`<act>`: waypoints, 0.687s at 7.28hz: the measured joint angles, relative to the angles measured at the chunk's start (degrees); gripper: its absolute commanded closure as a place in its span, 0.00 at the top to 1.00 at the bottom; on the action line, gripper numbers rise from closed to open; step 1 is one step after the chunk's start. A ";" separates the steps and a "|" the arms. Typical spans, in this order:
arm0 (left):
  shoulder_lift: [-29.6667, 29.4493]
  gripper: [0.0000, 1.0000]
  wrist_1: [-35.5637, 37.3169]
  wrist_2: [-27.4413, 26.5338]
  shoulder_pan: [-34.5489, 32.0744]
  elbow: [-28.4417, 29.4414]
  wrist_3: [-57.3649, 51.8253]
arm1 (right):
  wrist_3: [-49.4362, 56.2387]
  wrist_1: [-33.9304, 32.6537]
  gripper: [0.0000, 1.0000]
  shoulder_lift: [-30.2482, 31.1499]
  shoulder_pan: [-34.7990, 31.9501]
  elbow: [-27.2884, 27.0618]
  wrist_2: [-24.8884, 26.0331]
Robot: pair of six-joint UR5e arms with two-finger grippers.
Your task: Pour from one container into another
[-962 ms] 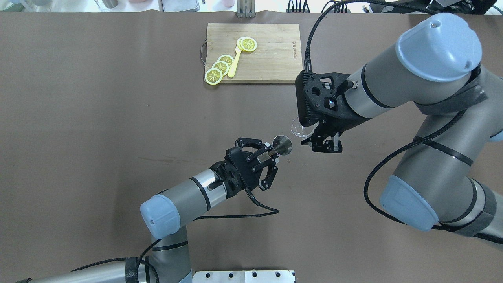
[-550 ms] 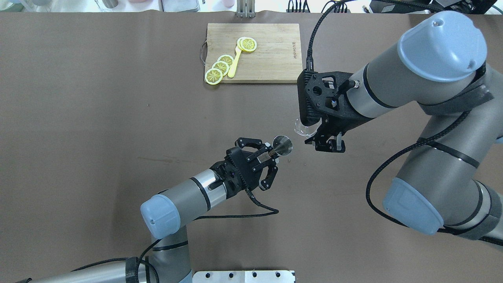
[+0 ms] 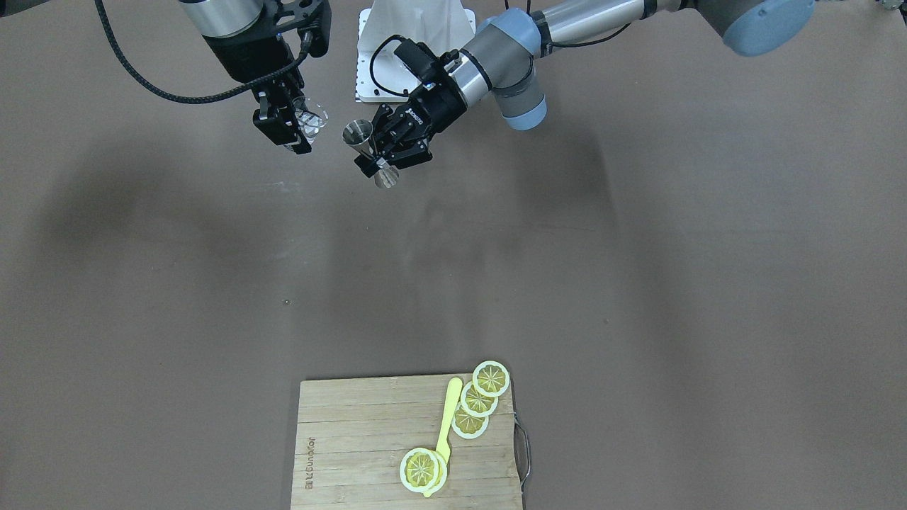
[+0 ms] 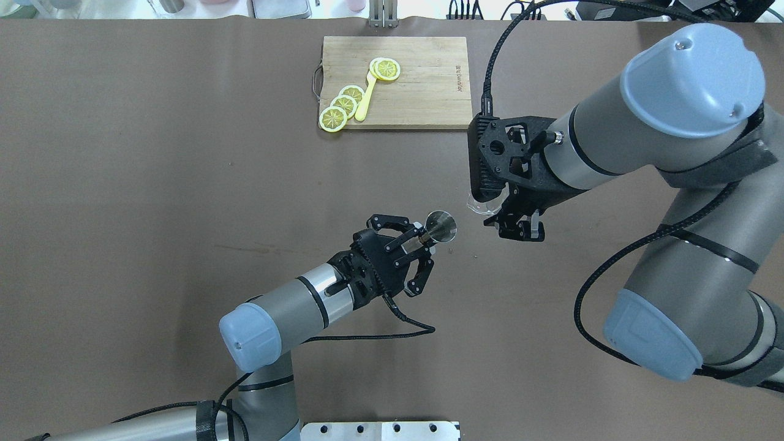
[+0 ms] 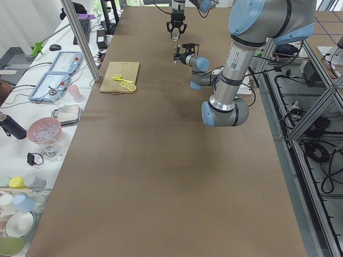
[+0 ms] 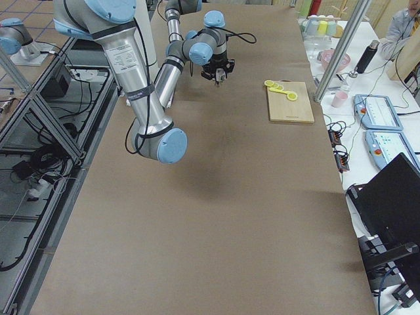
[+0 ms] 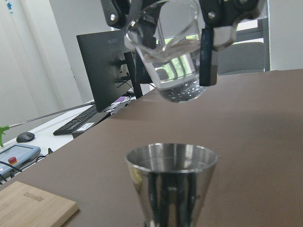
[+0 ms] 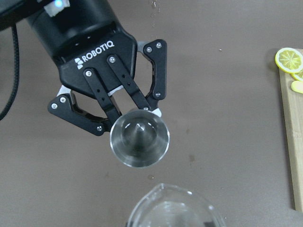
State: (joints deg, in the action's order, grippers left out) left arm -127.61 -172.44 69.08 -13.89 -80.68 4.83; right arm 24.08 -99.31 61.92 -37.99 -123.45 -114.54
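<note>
Moved: right gripper [image 4: 509, 222], pinching small clear glass cup [image 7: 170, 61], drawn off from shiny steel hourglass jigger [image 4: 441, 226].
Left gripper [image 4: 421, 237]: clamped on jigger's waist.
Progress: liquid left in cup; pour judged unfinished.

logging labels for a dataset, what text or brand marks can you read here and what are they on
"ROBOTIQ": white letters on the black body of the left end effector, which holds the steel jigger.
Burned-in mark on the cutting board: too small to read.
Logo on the black monitor: blurred, unreadable.
Glass cup and jigger: no markings visible.
</note>
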 measured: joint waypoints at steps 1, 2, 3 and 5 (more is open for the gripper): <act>0.00 0.00 0.00 0.00 0.00 0.00 0.00 | 0.00 -1.46 0.00 -0.49 0.55 -0.05 0.57; 0.00 0.00 -0.01 0.00 0.00 0.00 0.00 | 0.00 -2.62 0.00 -0.85 1.04 -0.18 1.20; 0.00 0.00 0.00 0.00 0.00 0.00 0.00 | 0.00 -4.08 0.00 -1.17 1.50 -0.43 1.97; 0.00 0.00 -0.01 0.02 0.00 0.00 0.00 | 0.00 -6.40 0.00 -1.81 2.28 -0.79 3.23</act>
State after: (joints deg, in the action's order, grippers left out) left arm -127.62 -172.44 69.10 -13.89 -80.68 4.83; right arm 24.08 -105.71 60.11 -35.71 -124.24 -111.30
